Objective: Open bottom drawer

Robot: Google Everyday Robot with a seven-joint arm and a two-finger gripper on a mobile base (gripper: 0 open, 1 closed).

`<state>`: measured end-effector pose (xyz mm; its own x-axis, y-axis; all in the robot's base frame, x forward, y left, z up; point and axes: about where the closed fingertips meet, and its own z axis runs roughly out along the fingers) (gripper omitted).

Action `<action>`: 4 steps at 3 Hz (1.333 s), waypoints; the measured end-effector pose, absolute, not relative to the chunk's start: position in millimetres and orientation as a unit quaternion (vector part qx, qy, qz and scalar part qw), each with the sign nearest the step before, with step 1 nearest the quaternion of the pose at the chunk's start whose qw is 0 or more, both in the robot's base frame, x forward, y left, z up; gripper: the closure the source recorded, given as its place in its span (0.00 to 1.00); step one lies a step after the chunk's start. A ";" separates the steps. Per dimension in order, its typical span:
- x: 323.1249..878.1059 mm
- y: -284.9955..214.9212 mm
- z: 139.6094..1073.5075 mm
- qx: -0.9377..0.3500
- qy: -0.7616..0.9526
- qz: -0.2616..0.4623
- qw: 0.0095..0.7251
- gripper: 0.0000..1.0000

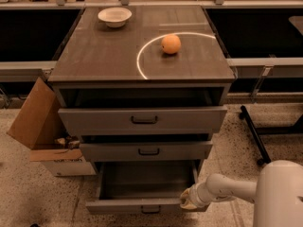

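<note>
The bottom drawer [142, 206] is the lowest, slimmest grey front of the cabinet, with a small dark loop handle [150, 210] at its centre. It stands pulled well out, and its empty inside shows. My gripper [188, 200] is on a white arm coming in from the lower right. It sits at the right end of the drawer front, against its top edge.
Above are the mid-sized middle drawer [147, 151] and the tall top drawer [142, 120], both slightly out. An orange [171, 44] and a white bowl [114, 16] rest on the cabinet top. An open cardboard box [42, 131] stands at the left. A black wheeled frame [253, 134] is at the right.
</note>
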<state>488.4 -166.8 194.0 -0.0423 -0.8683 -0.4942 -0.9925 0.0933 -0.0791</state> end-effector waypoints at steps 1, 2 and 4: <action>487.1 -165.3 192.8 -0.658 0.707 0.146 0.215 0.58; 485.9 -163.9 191.7 -0.658 0.707 0.147 0.214 0.35; 497.6 -179.9 201.4 -0.661 0.701 0.153 0.222 0.00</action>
<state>497.6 -179.9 201.4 -0.0282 -0.8583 -0.5124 -0.9937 0.0797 -0.0787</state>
